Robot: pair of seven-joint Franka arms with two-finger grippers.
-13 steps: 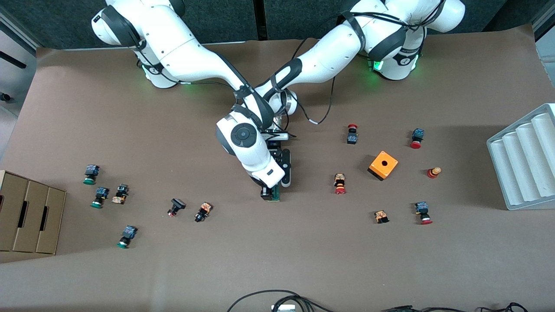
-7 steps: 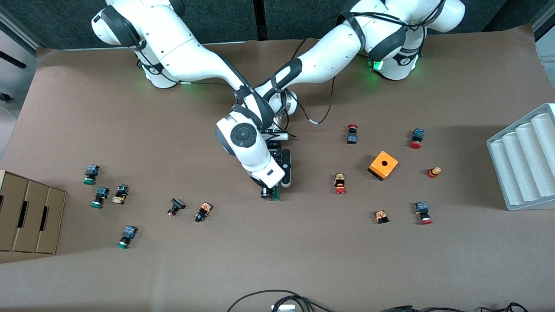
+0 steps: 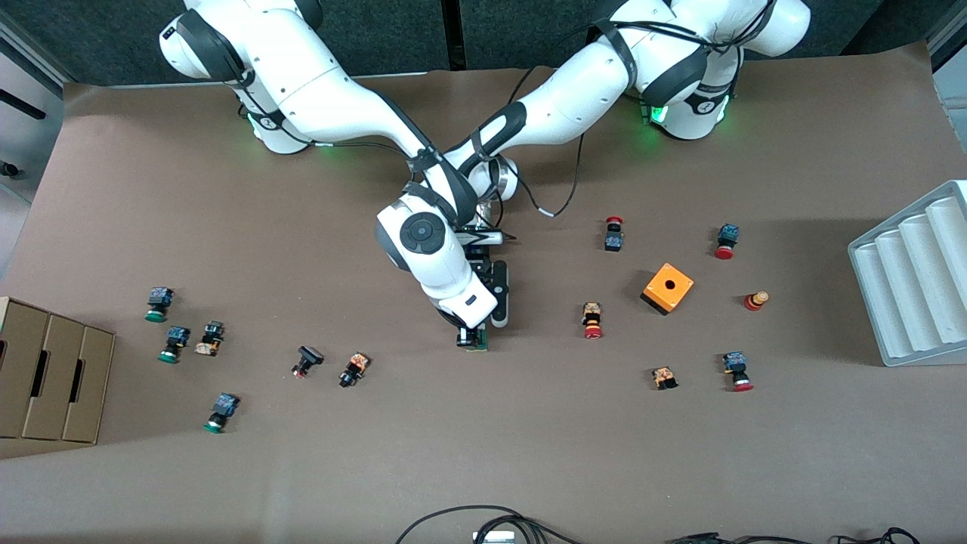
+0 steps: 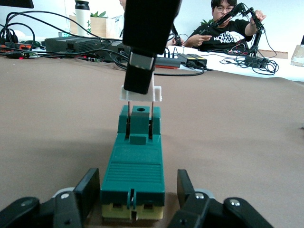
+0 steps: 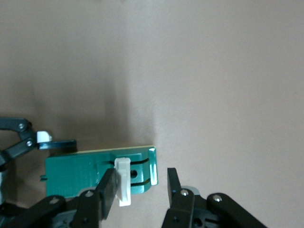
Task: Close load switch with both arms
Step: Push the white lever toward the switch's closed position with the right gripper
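Observation:
The load switch (image 3: pixel 477 344) is a narrow green block lying mid-table, mostly hidden under the right arm's hand. In the left wrist view the load switch (image 4: pixel 134 168) lies between my left gripper's (image 4: pixel 133 190) fingers, with a thin gap on each side, so that gripper is open. My right gripper (image 5: pixel 141 178) comes down over the switch's other end. One finger (image 5: pixel 108 190) presses the white sliding piece (image 5: pixel 123 187); the other stands clear of the green end. In the front view the left gripper (image 3: pixel 495 306) lies low beside the right gripper (image 3: pixel 470 336).
An orange cube (image 3: pixel 668 288) with a hole sits toward the left arm's end, among red-capped push-buttons (image 3: pixel 592 320). Green-capped buttons (image 3: pixel 173 344) lie toward the right arm's end, beside a cardboard box (image 3: pixel 53 378). A white ridged tray (image 3: pixel 914 276) stands at the left arm's table edge.
The right gripper's fingers have drawn closer together around the switch's white piece. Both arms and the switch have barely shifted.

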